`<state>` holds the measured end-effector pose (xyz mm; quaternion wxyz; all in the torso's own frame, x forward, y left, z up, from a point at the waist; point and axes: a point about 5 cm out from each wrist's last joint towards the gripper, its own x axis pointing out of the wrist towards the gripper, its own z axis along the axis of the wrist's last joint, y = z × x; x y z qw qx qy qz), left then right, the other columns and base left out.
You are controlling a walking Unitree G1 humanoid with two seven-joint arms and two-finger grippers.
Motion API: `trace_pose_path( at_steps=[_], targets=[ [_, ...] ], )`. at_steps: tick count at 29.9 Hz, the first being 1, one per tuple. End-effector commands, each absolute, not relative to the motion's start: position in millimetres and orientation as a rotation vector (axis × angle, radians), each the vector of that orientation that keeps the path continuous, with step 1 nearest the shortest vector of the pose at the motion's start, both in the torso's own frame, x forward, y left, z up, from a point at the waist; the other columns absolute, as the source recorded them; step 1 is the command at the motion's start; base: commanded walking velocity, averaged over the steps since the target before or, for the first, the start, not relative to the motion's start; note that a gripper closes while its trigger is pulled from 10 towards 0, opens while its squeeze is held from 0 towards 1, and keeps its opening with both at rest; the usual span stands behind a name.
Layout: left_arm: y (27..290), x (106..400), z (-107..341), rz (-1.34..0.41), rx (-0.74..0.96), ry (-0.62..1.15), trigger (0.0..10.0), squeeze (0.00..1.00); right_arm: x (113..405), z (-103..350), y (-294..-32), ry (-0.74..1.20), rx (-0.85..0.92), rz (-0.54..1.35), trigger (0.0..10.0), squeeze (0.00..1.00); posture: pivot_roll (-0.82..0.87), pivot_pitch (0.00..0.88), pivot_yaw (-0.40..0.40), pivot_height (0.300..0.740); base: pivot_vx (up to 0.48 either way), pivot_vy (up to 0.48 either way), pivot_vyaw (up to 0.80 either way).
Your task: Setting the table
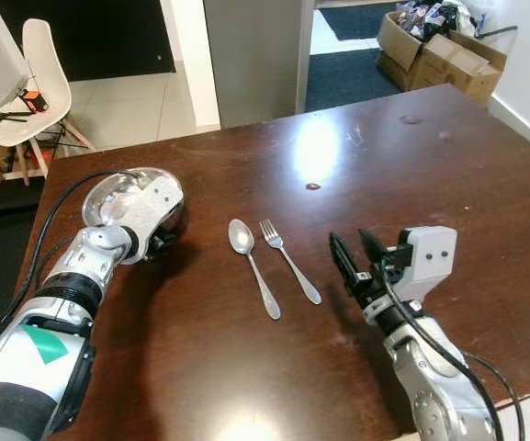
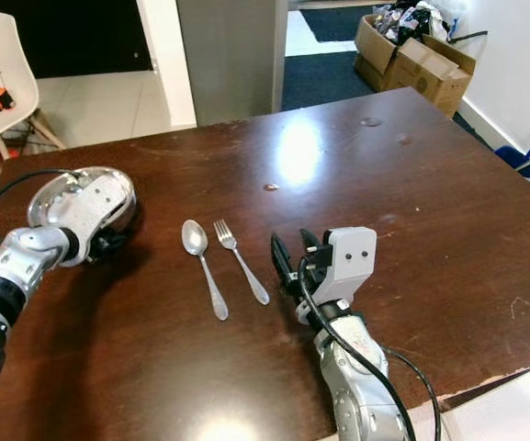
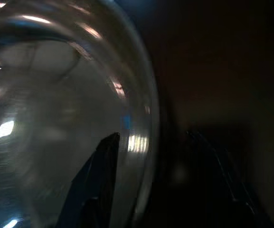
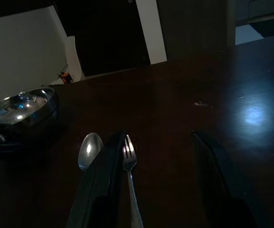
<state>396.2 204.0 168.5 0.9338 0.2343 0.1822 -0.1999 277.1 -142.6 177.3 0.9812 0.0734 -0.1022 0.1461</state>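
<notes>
Tiled flooring, a white chair (image 1: 37, 92) and cardboard boxes (image 1: 439, 50) are framing the room beyond a dark brown desk (image 1: 411, 165), which is carrying everything for the table setting. At the desk's left side a shiny metal bowl (image 1: 108, 197) is sitting with the left end effector (image 1: 159, 241) straddling its rim, one finger inside and one outside; whether it is actually clamping the rim I cannot tell. The right end effector (image 1: 356, 262) is hovering with fingers spread, empty, just beside a fork (image 1: 289, 260) lying next to a spoon (image 1: 253, 266) mid-desk. Placing the bowl seems to be the step in hand; next it probably needs a release and withdrawal, or sliding nearer the cutlery.
</notes>
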Motion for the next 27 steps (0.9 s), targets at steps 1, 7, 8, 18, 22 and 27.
trace_pose_path(
  at_steps=[1,7,8,18,22,27],
  targets=[
    [202.5,389.7,154.5,-0.474,0.415,0.418,10.0,0.00,276.8,177.2,-142.5,-0.197,0.156,0.300,10.0,0.00,-0.07,0.127,0.148,0.740,0.000,0.000,0.00],
    [183.0,379.3,153.2,-0.706,0.397,0.383,10.0,0.00,282.1,182.9,-144.3,-0.210,0.150,0.310,10.0,0.00,-0.07,0.117,0.140,0.740,0.000,0.000,0.00],
    [181.5,377.7,152.9,-0.725,0.400,0.382,10.0,0.00,282.6,183.2,-144.5,-0.210,0.149,0.311,10.0,0.00,-0.07,0.117,0.140,0.740,0.000,0.000,0.00],
    [170.2,337.4,147.7,-0.936,0.434,0.373,10.0,0.00,288.6,188.2,-143.0,-0.223,0.142,0.336,10.0,0.00,-0.06,0.107,0.130,0.740,0.000,0.000,0.00],
    [169.4,318.2,144.3,-0.993,0.444,0.384,10.0,0.00,290.9,189.6,-141.8,-0.224,0.141,0.349,10.0,0.00,-0.06,0.102,0.130,0.740,0.000,0.000,0.00],
    [164.0,285.5,145.4,-1.075,0.408,0.398,10.0,0.00,295.8,189.9,-140.5,-0.216,0.187,0.363,10.0,0.00,-0.05,0.098,0.129,0.740,0.000,0.000,0.00]
  ],
)
